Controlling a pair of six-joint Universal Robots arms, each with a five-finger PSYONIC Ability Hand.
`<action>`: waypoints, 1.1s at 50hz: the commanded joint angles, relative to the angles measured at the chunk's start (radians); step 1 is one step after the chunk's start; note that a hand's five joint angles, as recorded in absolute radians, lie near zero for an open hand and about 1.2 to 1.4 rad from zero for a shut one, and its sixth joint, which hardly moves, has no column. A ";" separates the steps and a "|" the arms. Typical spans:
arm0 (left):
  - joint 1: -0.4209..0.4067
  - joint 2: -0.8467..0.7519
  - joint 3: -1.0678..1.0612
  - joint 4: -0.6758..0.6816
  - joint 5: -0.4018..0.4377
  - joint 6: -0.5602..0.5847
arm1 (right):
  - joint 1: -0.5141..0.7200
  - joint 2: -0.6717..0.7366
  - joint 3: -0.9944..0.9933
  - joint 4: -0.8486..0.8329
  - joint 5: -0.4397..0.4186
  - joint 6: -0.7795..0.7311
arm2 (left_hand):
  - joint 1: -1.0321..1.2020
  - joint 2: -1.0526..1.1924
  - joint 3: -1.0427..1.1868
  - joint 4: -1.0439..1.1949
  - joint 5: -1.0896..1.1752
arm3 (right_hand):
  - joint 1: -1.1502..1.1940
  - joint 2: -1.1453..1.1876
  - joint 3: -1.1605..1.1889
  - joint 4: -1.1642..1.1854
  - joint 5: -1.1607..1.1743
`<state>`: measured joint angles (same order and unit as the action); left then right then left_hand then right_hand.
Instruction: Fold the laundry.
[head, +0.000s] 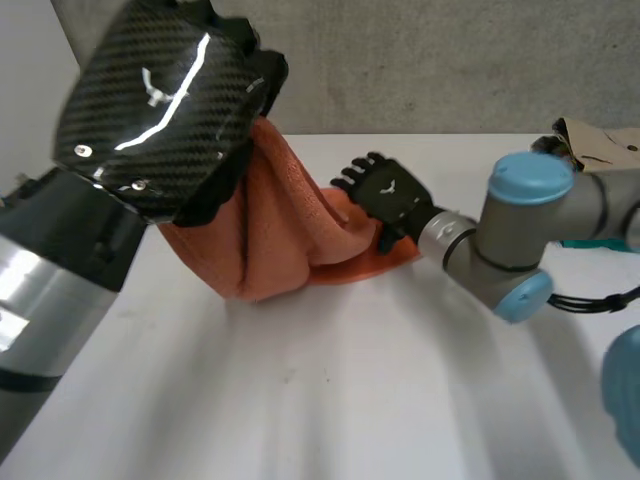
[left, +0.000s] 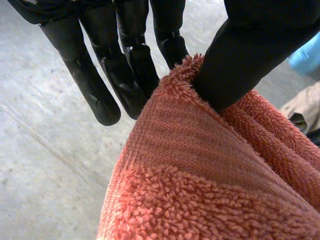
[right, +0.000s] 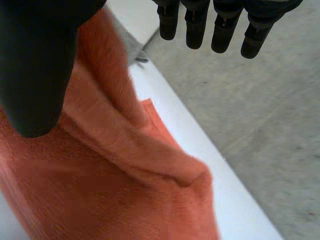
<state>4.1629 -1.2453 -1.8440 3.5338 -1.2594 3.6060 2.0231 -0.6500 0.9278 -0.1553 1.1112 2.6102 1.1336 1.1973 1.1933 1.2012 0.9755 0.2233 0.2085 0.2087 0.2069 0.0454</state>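
A small white emblem sits on the back of the right hand (head: 388, 195), and a larger one on the carbon-weave shell (head: 160, 95) above the towel (head: 290, 230). Neither can be read.

The orange terry towel is at the far part of the table (head: 330, 390). Its upper end is raised and its lower end lies bunched on the tabletop. Its long axis runs steeply from the raised end down to the table, and the deep folds follow the same line. A flat tail points out sideways under the right hand.

The left hand (left: 125, 75) is at the towel's top edge and grips it. The thumb presses the hem against straight fingers behind the cloth.

The right hand is at the towel's lower side, released. Its fingers (right: 215, 25) are straight and well clear of the cloth. Its thumb (right: 35, 75) lies over the towel, but contact cannot be told.

A beige thing (head: 600, 145) lies well apart from the towel, beyond the right arm (head: 520, 235).
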 joint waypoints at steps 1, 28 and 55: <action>0.002 0.066 -0.018 -0.001 0.000 -0.006 | 0.054 0.047 0.009 -0.016 -0.016 0.001 | 0.263 0.199 0.203 0.195 0.246 | 0.683 0.698 0.697 0.699 0.686; 0.183 -0.273 -0.007 0.066 -0.003 -0.001 | -0.069 -0.628 0.523 0.005 0.292 -0.117 | 0.263 0.199 0.203 0.195 0.246 | 1.173 1.188 1.188 1.189 1.176; 0.148 -0.405 0.060 0.132 -0.035 0.002 | -0.135 -0.450 0.249 0.453 0.227 -0.068 | 0.263 0.199 0.203 0.195 0.246 | 0.094 0.108 0.108 0.110 0.097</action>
<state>4.3308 -1.6749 -1.7454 3.6688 -1.2953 3.6079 1.9273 -1.2001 1.2955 0.3076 1.3909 2.5460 1.1336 1.1973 1.1933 1.2014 0.9756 0.3318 0.3305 0.3169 0.3138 0.1164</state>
